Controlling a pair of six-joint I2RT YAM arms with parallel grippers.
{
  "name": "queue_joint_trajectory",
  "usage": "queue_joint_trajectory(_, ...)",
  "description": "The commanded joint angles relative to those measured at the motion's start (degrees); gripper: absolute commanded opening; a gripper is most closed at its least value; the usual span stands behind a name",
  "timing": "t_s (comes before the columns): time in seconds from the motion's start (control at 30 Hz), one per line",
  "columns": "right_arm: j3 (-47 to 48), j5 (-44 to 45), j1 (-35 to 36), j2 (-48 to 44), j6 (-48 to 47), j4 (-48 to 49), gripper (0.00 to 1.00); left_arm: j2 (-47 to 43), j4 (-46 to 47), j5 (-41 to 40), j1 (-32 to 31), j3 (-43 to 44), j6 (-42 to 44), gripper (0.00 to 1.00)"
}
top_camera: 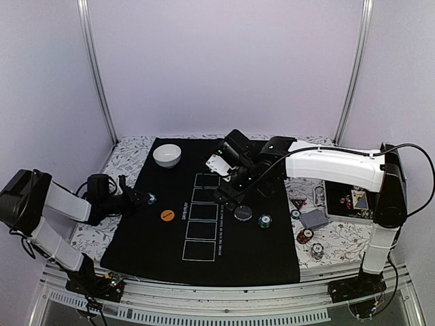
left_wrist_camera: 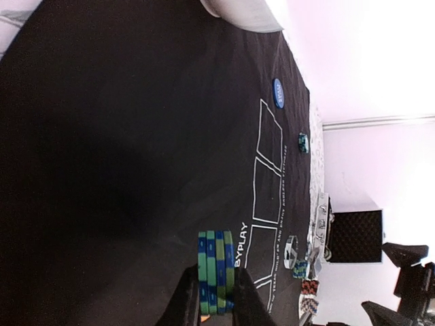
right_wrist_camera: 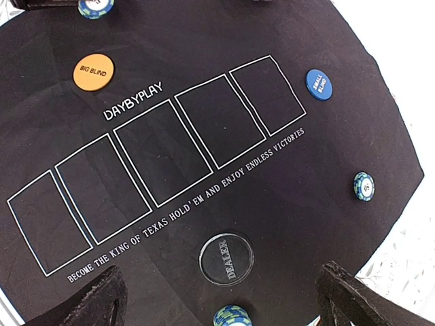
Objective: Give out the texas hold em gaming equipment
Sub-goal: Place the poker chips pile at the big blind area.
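Note:
My left gripper [top_camera: 144, 198] is shut on a blue-green striped chip stack [left_wrist_camera: 216, 268], held flat just above the left side of the black mat [top_camera: 204, 258]; its fingers [left_wrist_camera: 182, 299] press both faces. My right gripper [top_camera: 232, 192] hangs open and empty over the mat's middle, with its fingers [right_wrist_camera: 92, 299] wide apart. Below it lie the black DEALER disc [right_wrist_camera: 226, 259] and a teal chip stack [right_wrist_camera: 232, 316]. The orange BIG BLIND disc [top_camera: 167, 215] lies left of the rectangles. The blue SMALL BLIND disc [right_wrist_camera: 319, 84] and another teal stack [right_wrist_camera: 363, 185] lie farther back.
A white bowl [top_camera: 167, 155] stands at the mat's back left. Right of the mat lie grey-backed cards [top_camera: 314, 219], a black-red triangle [top_camera: 298, 202], red [top_camera: 307, 236] and dark [top_camera: 317, 251] chip stacks, and a flat box [top_camera: 350, 200].

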Motion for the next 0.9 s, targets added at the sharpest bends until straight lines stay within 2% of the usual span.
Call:
queue_joint_trajectory(0.0, 0.09, 1.35, -0.30, -2.18, 0.57, 0.37, 0.99, 3.97, 8.10, 0.43, 0.40, -0.06, -2.75, 0.00)
queue_joint_trajectory(0.43, 1.23, 2.24, -0.36, -2.25, 0.38, -0.88, 0.99, 11.77, 10.53, -1.61, 0.43, -1.96, -4.95, 0.01)
queue_joint_trajectory(0.67, 1.57, 2.51, -0.34, -2.14, 0.15, -1.47, 0.99, 10.91, 7.04, -4.17, 0.40, -2.79, -5.26, 0.28)
queue_joint_trajectory(0.87, 1.87, 2.61, -0.34, -2.30, 0.16, -1.84, 0.99, 7.35, -0.59, -9.08, 0.41, -2.57, -4.42, 0.40)
